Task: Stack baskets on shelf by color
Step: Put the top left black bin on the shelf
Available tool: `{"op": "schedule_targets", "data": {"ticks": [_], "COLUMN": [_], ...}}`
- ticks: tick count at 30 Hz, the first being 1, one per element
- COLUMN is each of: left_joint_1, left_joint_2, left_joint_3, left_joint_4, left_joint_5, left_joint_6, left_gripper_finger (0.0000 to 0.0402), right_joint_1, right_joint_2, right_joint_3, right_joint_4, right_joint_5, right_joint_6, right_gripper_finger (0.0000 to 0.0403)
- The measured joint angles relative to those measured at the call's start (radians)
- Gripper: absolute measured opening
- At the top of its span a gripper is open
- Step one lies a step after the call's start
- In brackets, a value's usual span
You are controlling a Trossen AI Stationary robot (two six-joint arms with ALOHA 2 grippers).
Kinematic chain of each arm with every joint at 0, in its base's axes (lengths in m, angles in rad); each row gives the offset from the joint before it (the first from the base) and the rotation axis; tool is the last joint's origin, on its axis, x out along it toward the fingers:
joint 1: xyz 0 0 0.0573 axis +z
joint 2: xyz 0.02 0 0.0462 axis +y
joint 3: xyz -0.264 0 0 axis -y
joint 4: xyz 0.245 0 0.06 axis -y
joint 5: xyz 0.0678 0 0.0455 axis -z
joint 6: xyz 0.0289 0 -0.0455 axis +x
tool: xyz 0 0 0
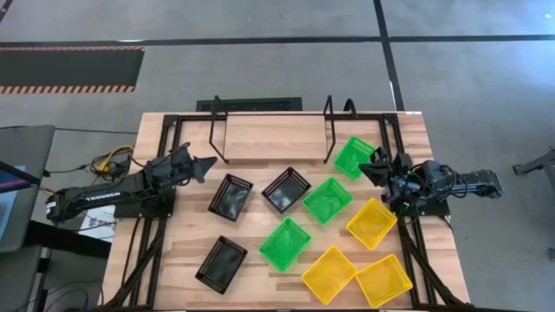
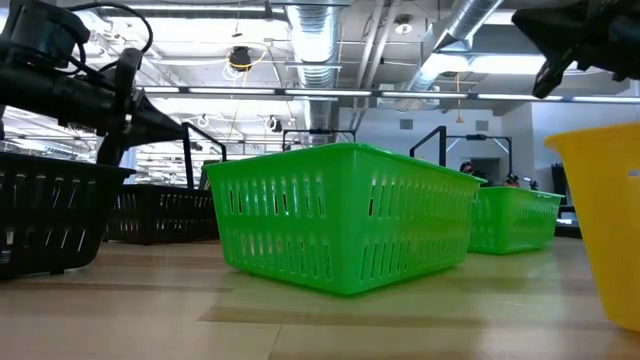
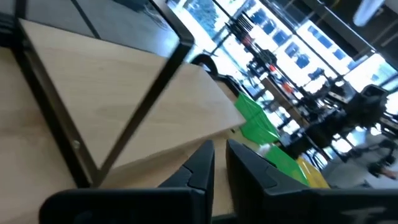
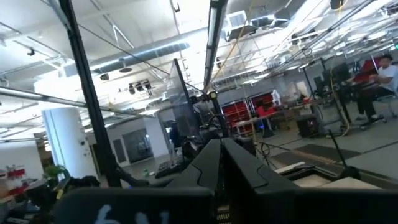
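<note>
The shelf (image 1: 273, 137), a light plank between black wire uprights, stands at the table's far edge with nothing on it. Nine mesh baskets sit flat on the tabletop in front of it. The black ones (image 1: 231, 197) (image 1: 287, 189) (image 1: 221, 263) lie left of centre. The green ones (image 1: 354, 156) (image 1: 327, 200) (image 1: 284, 243) run down the middle, and the yellow ones (image 1: 372, 223) (image 1: 329, 274) (image 1: 383, 280) are at the near right. My left gripper (image 1: 211, 162) hovers shut beside the shelf's left upright. My right gripper (image 1: 364, 166) hovers slightly open above the far green basket's edge.
Black frame rails (image 1: 165, 139) run along both table sides under the arms. The shelf's wire uprights (image 1: 215, 130) (image 1: 329, 130) rise at its two ends. Bare wood lies at the near left corner (image 1: 165, 277). In the low view a green basket (image 2: 340, 215) fills the foreground.
</note>
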Motion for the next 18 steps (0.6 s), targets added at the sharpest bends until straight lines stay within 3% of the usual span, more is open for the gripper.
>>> {"op": "schedule_targets", "data": {"ticks": [11, 18], "left_joint_1": [0.000, 0.000], "left_joint_2": [0.000, 0.000], "left_joint_3": [0.003, 0.023], "left_joint_4": [-0.008, -0.067], "left_joint_5": [-0.046, -0.071], "left_joint_6": [0.080, 0.086], "left_gripper_finger": [0.0062, 0.0082], "right_joint_1": [0.000, 0.000], "right_joint_2": [0.000, 0.004], "right_joint_3": [0.000, 0.049], "right_joint_4": [-0.001, -0.002], "right_joint_5": [0.121, 0.128], "right_joint_6": [0.056, 0.066], "right_gripper_finger": [0.0064, 0.0068]}}
